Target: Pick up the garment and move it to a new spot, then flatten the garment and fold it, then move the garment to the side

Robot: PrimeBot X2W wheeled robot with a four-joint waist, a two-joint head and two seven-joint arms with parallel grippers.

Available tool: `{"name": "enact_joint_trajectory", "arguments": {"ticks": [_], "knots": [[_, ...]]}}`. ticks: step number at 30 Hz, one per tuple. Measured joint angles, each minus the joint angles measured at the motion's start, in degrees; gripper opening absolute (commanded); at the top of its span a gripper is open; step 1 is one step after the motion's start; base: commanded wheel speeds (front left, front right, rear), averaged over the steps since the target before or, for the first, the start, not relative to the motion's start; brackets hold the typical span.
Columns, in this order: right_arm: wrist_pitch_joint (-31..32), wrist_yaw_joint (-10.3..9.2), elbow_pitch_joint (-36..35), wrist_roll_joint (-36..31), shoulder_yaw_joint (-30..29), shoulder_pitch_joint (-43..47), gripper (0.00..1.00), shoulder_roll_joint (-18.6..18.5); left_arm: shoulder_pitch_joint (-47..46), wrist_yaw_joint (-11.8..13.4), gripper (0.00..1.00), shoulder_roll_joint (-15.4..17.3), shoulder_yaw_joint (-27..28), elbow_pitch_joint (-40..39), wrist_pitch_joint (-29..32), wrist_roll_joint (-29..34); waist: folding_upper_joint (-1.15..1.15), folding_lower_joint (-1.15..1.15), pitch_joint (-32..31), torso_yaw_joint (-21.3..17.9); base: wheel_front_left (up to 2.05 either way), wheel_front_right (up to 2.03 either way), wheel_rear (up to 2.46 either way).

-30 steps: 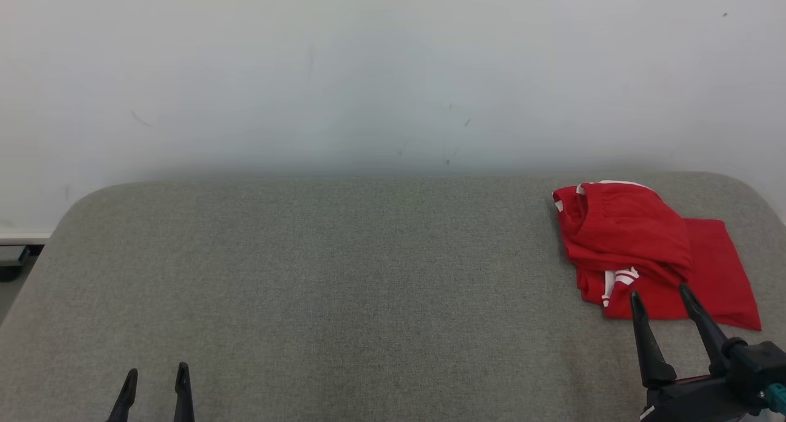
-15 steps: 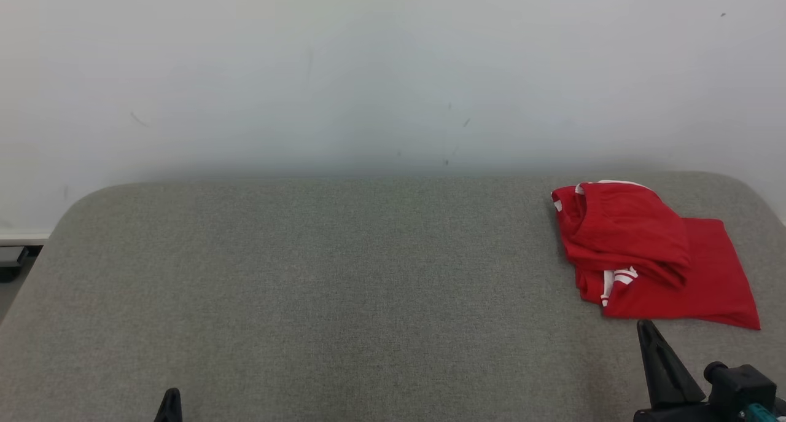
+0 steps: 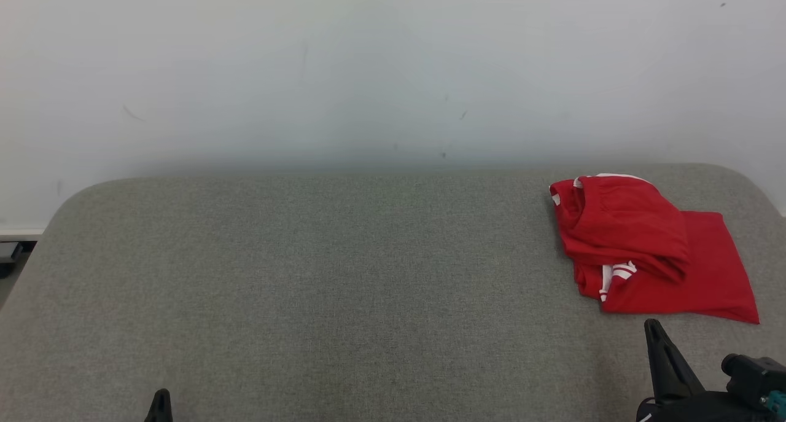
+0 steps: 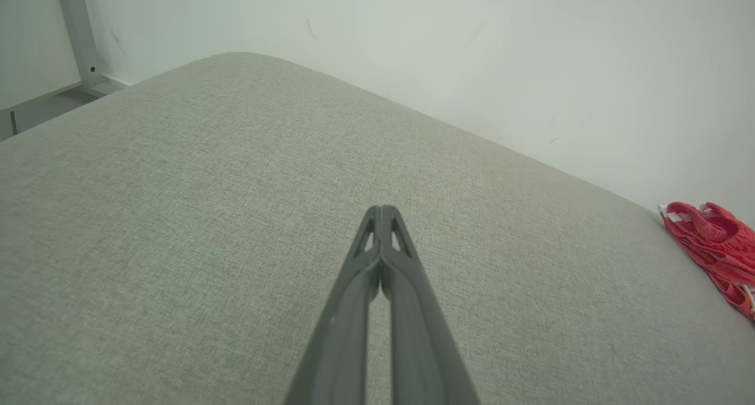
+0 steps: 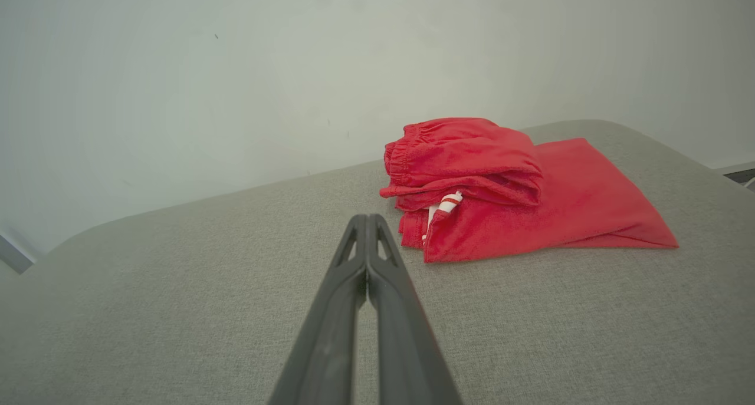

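The grey tabletop (image 3: 344,287) is bare from its left edge all across the middle, so a gripper can pass there freely. Just 1 thing is in the way: a red garment (image 3: 645,244), a low folded heap near the back right corner. A bare strip runs between it and the front edge. The white wall (image 3: 368,72) stands behind the back edge.

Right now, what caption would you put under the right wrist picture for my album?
The shut right pincer stops just short of the folded red garment lying on the grey cushion.
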Motion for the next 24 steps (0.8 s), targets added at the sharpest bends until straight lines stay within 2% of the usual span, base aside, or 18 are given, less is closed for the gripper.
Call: {"name": "enact_joint_trajectory", "arguments": {"ticks": [24], "knots": [[5.34, 3.36, 3.08, 16.77, -4.6, -3.05, 0.0, 3.76, -3.31, -3.47, 0.0, -1.82, 4.14, 0.8, 5.38, -18.75, 0.0, 0.0, 1.41, -0.59, 0.0, 0.0, 0.0]]}}
